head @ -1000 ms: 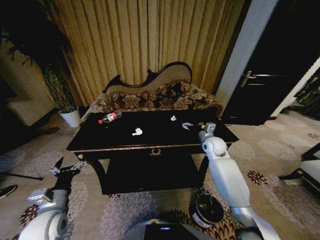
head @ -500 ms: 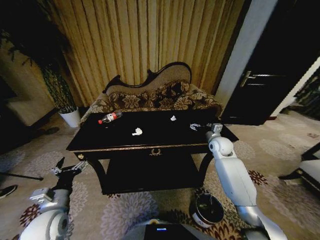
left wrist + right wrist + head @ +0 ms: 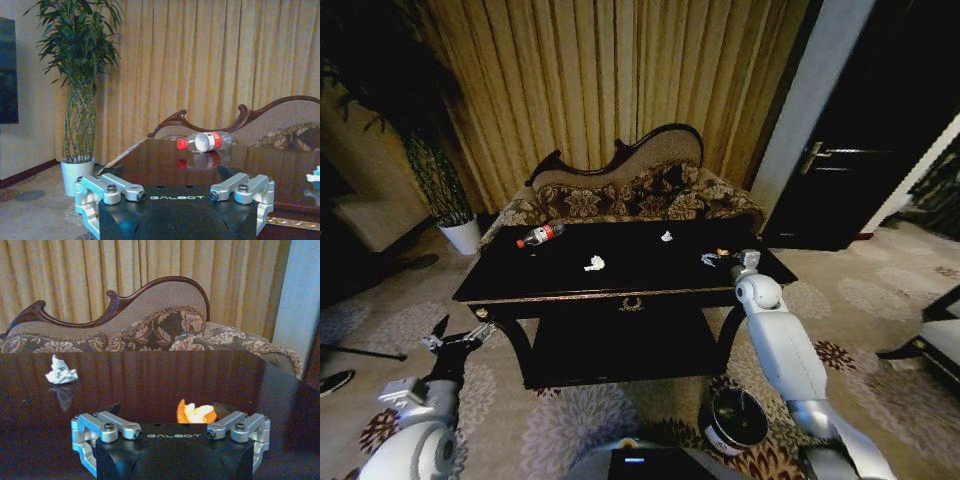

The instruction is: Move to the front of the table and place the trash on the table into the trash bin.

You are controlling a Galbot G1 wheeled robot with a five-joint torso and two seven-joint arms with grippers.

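Over the long glossy black desk (image 3: 620,265), I'm holding my right hand (image 3: 167,412), marked "GALBOT", spread around an orange-and-white scrap (image 3: 196,413); the red-labelled clear plastic bottle (image 3: 205,141) is lying at the desk's far left.

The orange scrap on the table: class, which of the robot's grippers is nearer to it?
Right. The right gripper is over the table beside the orange scrap; the left gripper hangs low off the table's near left corner.

The right arm is reaching forward and down, extended nearly straight, with the right pincer (image 3: 718,259) hovering at the far end and its fingers (image 3: 239,426) spread apart. The left arm is resting low at the side, the left pincer (image 3: 452,337) standing open.
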